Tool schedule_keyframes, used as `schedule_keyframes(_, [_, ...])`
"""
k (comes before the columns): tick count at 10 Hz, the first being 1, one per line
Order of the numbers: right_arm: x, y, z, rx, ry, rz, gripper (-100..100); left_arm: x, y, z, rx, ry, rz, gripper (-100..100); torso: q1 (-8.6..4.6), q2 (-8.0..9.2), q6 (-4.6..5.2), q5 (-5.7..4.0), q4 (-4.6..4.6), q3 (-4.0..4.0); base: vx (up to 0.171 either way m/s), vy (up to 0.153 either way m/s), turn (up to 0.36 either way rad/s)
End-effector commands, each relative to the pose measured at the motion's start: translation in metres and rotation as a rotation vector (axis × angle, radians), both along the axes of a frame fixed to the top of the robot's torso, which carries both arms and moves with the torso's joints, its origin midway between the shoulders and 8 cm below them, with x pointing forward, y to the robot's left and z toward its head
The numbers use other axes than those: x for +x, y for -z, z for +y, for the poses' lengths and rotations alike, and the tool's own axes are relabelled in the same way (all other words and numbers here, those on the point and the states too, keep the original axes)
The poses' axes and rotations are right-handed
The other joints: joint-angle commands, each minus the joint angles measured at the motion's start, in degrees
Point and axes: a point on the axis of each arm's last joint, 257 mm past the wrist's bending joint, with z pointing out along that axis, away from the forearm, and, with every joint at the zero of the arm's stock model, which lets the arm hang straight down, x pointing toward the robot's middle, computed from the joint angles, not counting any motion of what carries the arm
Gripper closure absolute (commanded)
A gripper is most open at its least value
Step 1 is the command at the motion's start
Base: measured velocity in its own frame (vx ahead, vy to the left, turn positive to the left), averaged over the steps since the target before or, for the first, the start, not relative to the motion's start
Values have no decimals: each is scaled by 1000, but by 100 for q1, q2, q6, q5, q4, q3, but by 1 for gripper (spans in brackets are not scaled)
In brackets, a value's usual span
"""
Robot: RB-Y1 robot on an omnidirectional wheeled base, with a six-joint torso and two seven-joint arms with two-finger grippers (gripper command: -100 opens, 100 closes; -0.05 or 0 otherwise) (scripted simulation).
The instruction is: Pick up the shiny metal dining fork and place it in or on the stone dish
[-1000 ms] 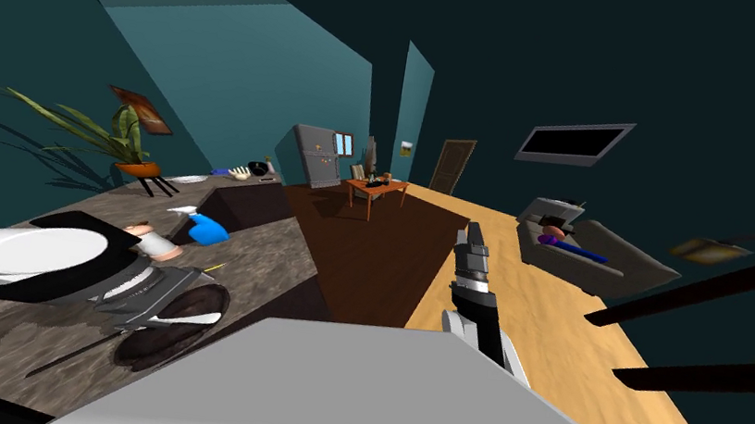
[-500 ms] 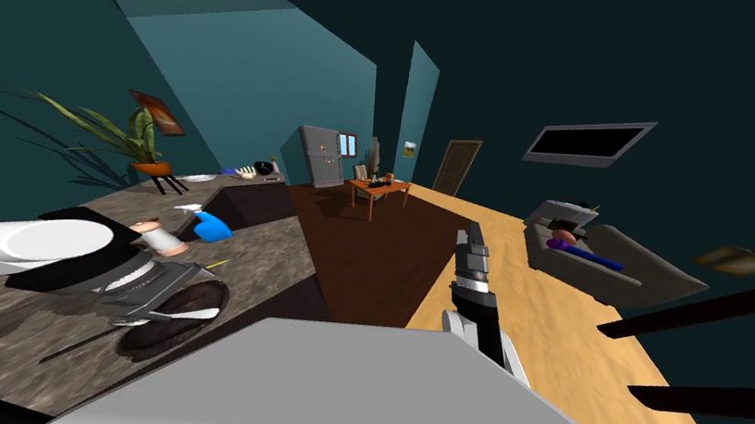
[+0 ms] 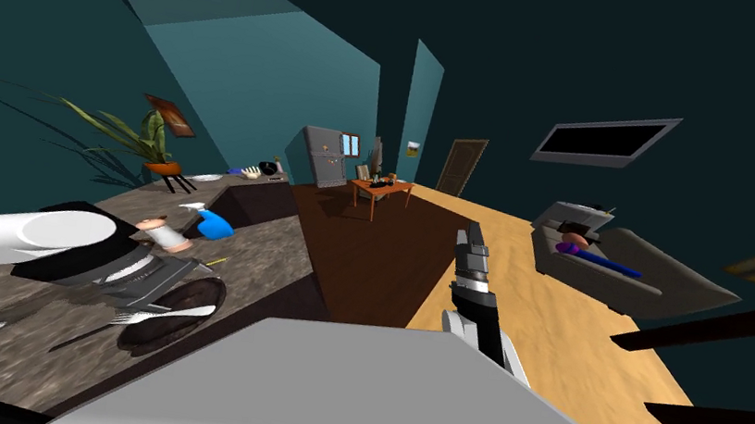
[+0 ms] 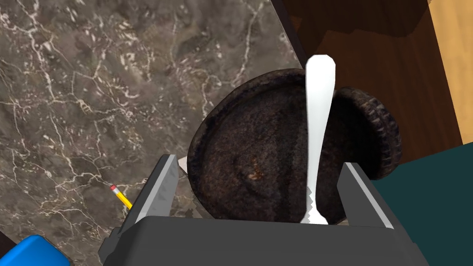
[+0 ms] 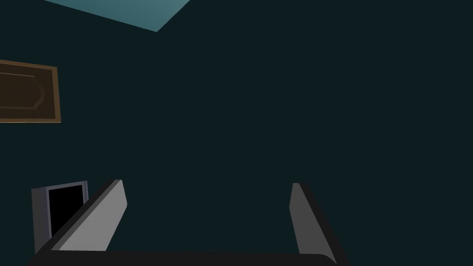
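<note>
Left gripper (image 4: 257, 162) spread over the dish (image 4: 231, 138) by the surface's (image 4: 92, 92) edge, fork (image 4: 318, 138) lying between its fingers; right gripper (image 5: 208, 184) spread.

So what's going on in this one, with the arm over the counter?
The left pincer hangs open over the dark, rough, round stone dish on the brown marbled counter. The plain white fork lies across the dish between the fingers, apparently touching neither, so it looks already placed. The right pincer, also open, is held out in front, idle.
</note>
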Motion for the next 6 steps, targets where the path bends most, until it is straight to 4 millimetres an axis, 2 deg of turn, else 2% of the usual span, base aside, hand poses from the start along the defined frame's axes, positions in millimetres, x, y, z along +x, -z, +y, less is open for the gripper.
schedule_keyframes(1, [0, 0, 0, 0, 0, 0, 0, 16, -4, 3, -2, 37, -27, -100, 0, 0, 0, 0, 0, 0, 17, -61, 175])
schedule_keyframes(2, [0, 0, 0, 0, 0, 0, 0, 16, -5, 9, 3, 44, -22, -100, -14, -3, -4, -2, 0, -1, 22, -83, 143])
schedule_keyframes(4, [0, 0, 0, 0, 0, 0, 0, 9, -7, 30, 21, -14, -6, -100, -15, -3, 0, -4, -1, -2, 6, -38, 2])
schedule_keyframes(5, [0, 0, 0, 0, 0, 0, 0, 25, -13, 32, 29, 35, -40, -100, -4, 0, 0, -1, 0, 0, 19, -76, 210])
schedule_keyframes(6, [0, 0, 0, 0, 0, 0, 0, 25, -15, 39, 38, 33, -31, -100, -19, -4, -5, -3, 0, -1, 16, -107, 137])
